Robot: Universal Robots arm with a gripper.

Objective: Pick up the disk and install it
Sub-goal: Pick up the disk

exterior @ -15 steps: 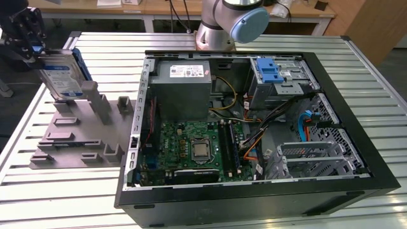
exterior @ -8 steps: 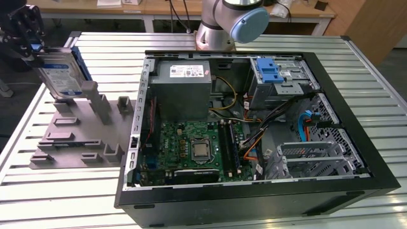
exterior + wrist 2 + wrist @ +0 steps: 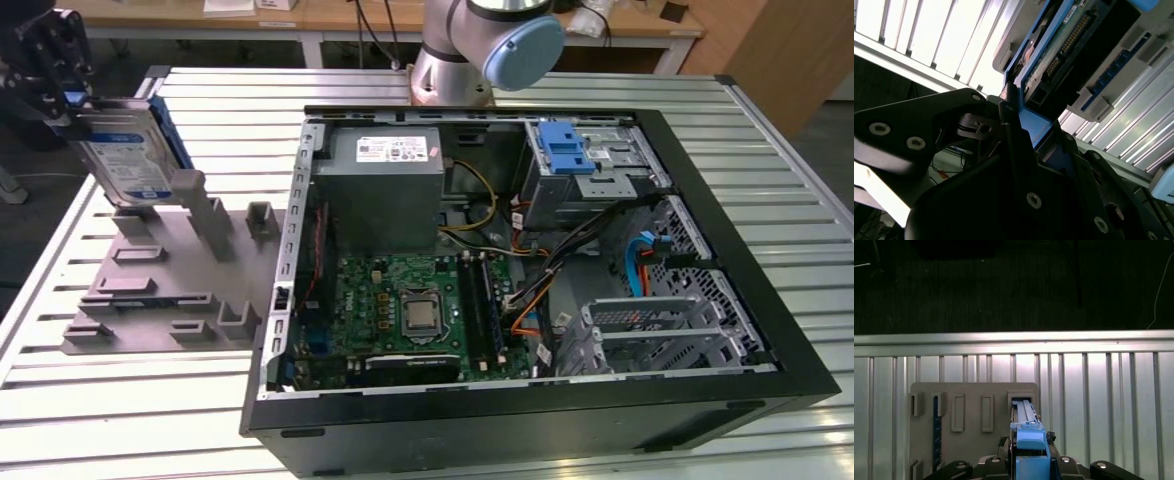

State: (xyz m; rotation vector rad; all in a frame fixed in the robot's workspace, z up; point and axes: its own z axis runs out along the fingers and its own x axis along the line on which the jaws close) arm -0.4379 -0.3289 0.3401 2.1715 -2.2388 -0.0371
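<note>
The disk (image 3: 123, 155), a silver drive with a white-and-blue label in a blue carrier frame, stands on edge at the exterior view's far left. My gripper (image 3: 70, 100) is shut on its top edge. The disk's lower end is at the rear slot posts of a grey holder plate (image 3: 160, 290); whether it still sits in the slot I cannot tell. In the first wrist view the blue carrier edge (image 3: 1026, 435) runs from my gripper (image 3: 1031, 462) down to a slot in the plate (image 3: 969, 390). The second wrist view shows the disk's underside (image 3: 1064, 45) clamped in the gripper (image 3: 1029, 130).
An open black computer case (image 3: 467, 405) lies on the slatted metal table (image 3: 134, 400), to the exterior view's right of the holder. Inside are a grey power supply (image 3: 384, 190), a green motherboard (image 3: 407, 305) and a blue-latched drive cage (image 3: 567, 150). The arm's base (image 3: 461, 60) stands behind the case.
</note>
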